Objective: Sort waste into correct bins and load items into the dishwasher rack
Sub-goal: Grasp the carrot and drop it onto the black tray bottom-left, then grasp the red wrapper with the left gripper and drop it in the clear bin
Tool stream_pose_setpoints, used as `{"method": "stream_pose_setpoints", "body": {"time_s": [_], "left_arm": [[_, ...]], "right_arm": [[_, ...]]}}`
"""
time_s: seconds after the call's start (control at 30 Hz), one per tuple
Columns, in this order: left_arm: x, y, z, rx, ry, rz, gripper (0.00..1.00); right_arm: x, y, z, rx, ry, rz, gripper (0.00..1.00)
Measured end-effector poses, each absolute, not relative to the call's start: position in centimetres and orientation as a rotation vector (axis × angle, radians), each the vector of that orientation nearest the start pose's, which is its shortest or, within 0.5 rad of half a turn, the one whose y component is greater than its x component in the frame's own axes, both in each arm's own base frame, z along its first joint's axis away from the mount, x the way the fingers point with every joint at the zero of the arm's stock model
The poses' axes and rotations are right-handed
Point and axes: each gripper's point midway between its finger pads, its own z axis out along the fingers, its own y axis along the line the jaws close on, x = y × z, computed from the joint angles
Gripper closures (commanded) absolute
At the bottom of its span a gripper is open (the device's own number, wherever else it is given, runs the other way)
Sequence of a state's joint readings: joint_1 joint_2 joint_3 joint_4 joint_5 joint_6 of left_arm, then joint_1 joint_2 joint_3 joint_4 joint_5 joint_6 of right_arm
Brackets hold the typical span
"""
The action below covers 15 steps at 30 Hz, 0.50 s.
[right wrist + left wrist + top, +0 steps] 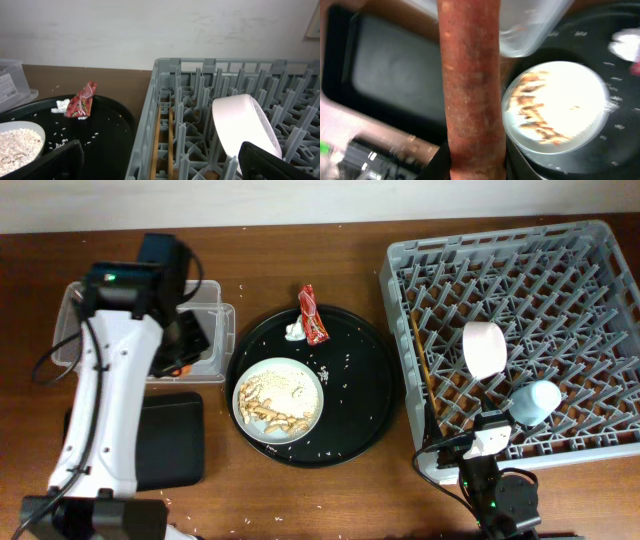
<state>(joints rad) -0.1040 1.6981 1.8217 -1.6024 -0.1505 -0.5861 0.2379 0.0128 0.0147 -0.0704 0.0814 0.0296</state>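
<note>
Your left gripper (475,162) is clamped on one end of the carrot piece (472,85), which hangs at the near corner of the clear tub (215,315), just beside the flat black tray (170,440). You cannot tell whether it is inside the tub's rim. It looks stiff, light and a little slick, so it should drop cleanly. Your right gripper (160,160) stands wide apart and empty at the dishwasher rack (400,255), where the bowl (485,347), cup (537,400) and chopsticks (420,365) lie. The red wrapper (312,315) and tissue (294,332) are soft, so pinch a raised fold. The plate (580,90) of rice is rigid and probably breakable; take its rim, minding the round black tray (365,395) edge
</note>
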Motion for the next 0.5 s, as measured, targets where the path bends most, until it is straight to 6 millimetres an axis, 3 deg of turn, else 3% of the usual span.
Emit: {"method": "stream_pose_setpoints", "body": {"time_s": [0.07, 0.1, 0.13, 0.2, 0.27, 0.3, 0.37, 0.43, 0.5], "left_arm": [[28.7, 3.1, 19.1, -0.948, 2.898, 0.217, 0.99], [26.2, 4.7, 16.1, -1.074, 2.894, 0.223, 0.99], [24.0, 5.9, 13.8, -1.185, 2.892, 0.227, 0.99], [21.8, 7.9, 9.7, -1.386, 2.767, 0.133, 0.99], [20.4, 8.7, 5.8, -1.482, 2.719, 0.106, 0.51], [20.2, 8.6, 5.1, -1.498, 2.714, 0.085, 0.32], [20.8, 7.5, 5.5, -1.464, 2.742, -0.032, 0.25], [23.2, 7.2, 10.0, -1.373, 2.742, -0.115, 0.25], [28.9, 5.4, 15.4, -1.029, 2.665, -0.19, 0.25]], "right_arm": [[24.2, 4.4, 16.0, -0.109, 1.639, 0.137, 0.02], [24.2, 4.5, 16.0, -0.111, 1.64, 0.139, 0.02], [24.2, 4.5, 16.0, -0.111, 1.639, 0.14, 0.02], [24.2, 4.5, 16.0, -0.112, 1.639, 0.14, 0.02], [24.2, 4.5, 16.0, -0.112, 1.639, 0.14, 0.02], [24.2, 4.5, 16.0, -0.111, 1.639, 0.14, 0.02], [24.2, 4.5, 16.0, -0.111, 1.639, 0.14, 0.02], [24.2, 4.5, 16.0, -0.111, 1.639, 0.14, 0.02], [24.2, 4.5, 16.0, -0.111, 1.638, 0.14, 0.02]]}}
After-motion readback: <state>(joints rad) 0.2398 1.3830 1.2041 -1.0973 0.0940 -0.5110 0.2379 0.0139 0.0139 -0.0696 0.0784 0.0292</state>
